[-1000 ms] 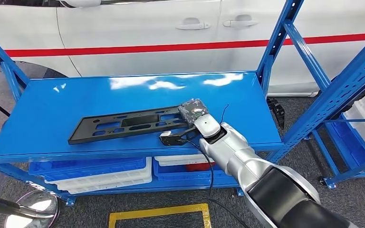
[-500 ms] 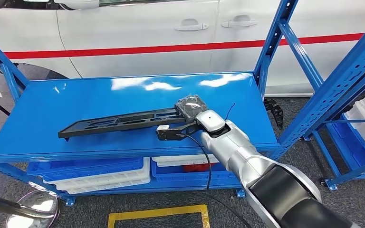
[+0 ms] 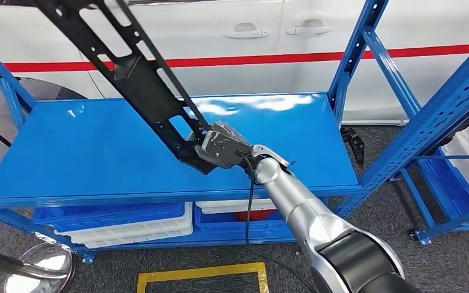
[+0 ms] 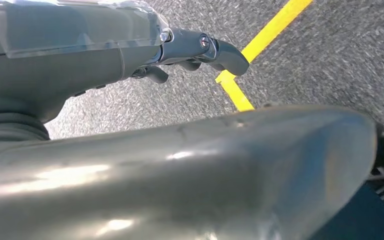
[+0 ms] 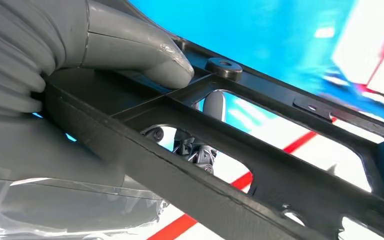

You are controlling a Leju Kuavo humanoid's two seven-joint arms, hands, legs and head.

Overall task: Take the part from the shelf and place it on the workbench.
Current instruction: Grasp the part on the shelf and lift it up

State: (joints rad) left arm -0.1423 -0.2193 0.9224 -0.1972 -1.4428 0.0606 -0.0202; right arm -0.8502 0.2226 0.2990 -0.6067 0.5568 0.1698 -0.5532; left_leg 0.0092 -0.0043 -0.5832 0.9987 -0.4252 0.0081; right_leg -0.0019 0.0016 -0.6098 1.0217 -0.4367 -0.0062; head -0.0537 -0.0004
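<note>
Your right hand (image 3: 223, 148) holds the long black part (image 3: 135, 76) tight at its low end. In the right wrist view, the thick grey thumb (image 5: 145, 50) presses on top of the part's frame, and darker fingers (image 5: 200, 152) show through a hole from under it. The part is up in the air above the blue shelf (image 3: 85, 152). It tilts steeply, and its far end reaches up to the top left, in front of the white car (image 3: 317, 49) with the red stripe. Only the low end by your hand is near the shelf top.

Your left hand (image 4: 190, 52) hangs over the grey floor, near a yellow line (image 4: 260, 45). Its fingers are stretched out, only slightly bent, and nothing is in them.

Under the shelf sit blue and white bins (image 3: 128, 223).
</note>
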